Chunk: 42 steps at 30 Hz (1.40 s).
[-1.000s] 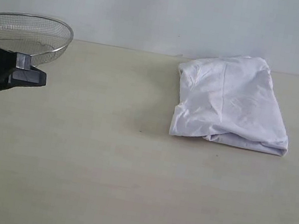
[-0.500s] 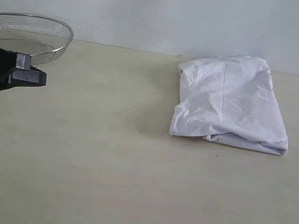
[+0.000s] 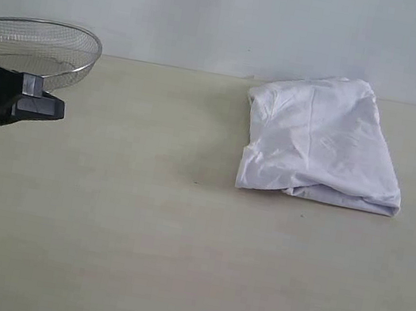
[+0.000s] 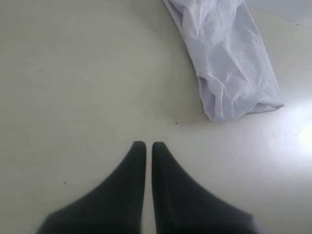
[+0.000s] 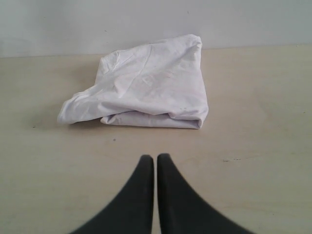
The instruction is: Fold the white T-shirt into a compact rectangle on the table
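The white T-shirt point(image 3: 319, 143) is lying folded on the table point(image 3: 138, 232), toward the far right in the ext. view, close to the back edge. It is forming a soft, rumpled, roughly rectangular bundle, broader at its near edge and narrowing twd the wall point(image 3: 217, 12). The thin fabric is creasing in shallow ridges across the top layer. Along the near edge 2 layers are showing, the lower one peeking out as a rolled lip. In the right wrist view a faint pinkish trace is showing through the top layer, too weak to read. The tabletop is looking flat, matte and pale beige, w/ a few tiny dark specks. The left gripper point(image 4: 148, 145) is sitting at the far left, well apart from the shirt. Its 2 black, matte, tapering fingers are pressing together w/ only a hairline slit between them, gripping nothing. Behind it a round silver wire-mesh basket point(image 3: 42, 46) w/ a thin metal rim is standing by the wall, partly covered by the arm. The right gripper point(image 5: 156, 157) is out of the ext. view, but its own camera is showing 2 curved black fingers closed tip to tip and empty — pointing at the shirt's near folded edge, well above the table and short of it, not touching.
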Motion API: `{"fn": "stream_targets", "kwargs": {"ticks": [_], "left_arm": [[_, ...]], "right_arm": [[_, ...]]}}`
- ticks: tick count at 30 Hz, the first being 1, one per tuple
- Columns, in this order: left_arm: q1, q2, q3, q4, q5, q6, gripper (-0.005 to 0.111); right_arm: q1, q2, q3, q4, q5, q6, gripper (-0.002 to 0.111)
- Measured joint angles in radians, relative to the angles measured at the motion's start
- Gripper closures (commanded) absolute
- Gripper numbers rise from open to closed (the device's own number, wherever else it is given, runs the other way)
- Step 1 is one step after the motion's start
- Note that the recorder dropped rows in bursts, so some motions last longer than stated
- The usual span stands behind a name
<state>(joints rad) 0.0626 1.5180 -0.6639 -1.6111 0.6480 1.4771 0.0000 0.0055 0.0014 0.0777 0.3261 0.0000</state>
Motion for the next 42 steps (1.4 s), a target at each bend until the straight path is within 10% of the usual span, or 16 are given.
{"fn": "stream_targets", "kwargs": {"ticks": [15,27,30,35,42], "left_arm": [[0.000,-0.259,0.000,-0.114,-0.249,0.470,0.102],[0.000,-1.152,0.184,-0.126,-0.345,0.458,0.102],[0.000,-1.300,0.229,-0.126,-0.399,0.344,0.102],[0.000,-1.365,0.280,-0.105,-0.387,-0.341,0.102],[0.000,-1.365,0.333,0.441,-0.312,-0.637,0.102]], "right_arm": [[0.000,0.000,0.000,0.000,0.000,0.000,0.109],[0.000,0.000,0.000,0.000,0.001,0.000,0.109],[0.000,0.000,0.000,0.000,0.001,0.000,0.109],[0.000,0.000,0.000,0.000,0.001,0.000,0.109],[0.000,0.000,0.000,0.000,0.001,0.000,0.109]]}}
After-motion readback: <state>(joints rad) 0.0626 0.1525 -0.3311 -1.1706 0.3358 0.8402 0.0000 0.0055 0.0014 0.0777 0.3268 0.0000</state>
